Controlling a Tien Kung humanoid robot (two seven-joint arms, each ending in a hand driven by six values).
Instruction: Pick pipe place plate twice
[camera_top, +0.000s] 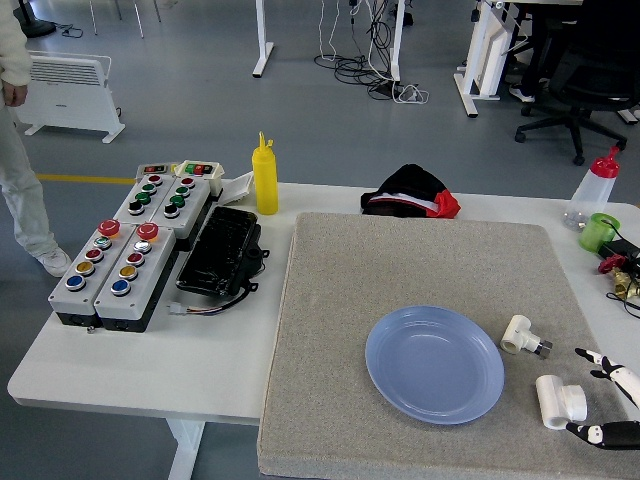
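Blue plate (434, 364) sits on the grey mat (400, 270), nothing on it yet. Two white pipe fittings lie on the mat just right of the plate: the far pipe (524, 337) near the rim, the near pipe (560, 401) a bit lower & further right. Right hand (612, 400) comes in at the bottom-right corner, fingers spread wide around the near pipe (not closed, holding nothing). Left hand not seen.

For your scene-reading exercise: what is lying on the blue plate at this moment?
Nothing lies on the blue plate. Both white pipe fittings rest on the grey mat to its right. The mat beneath the plate is hidden.
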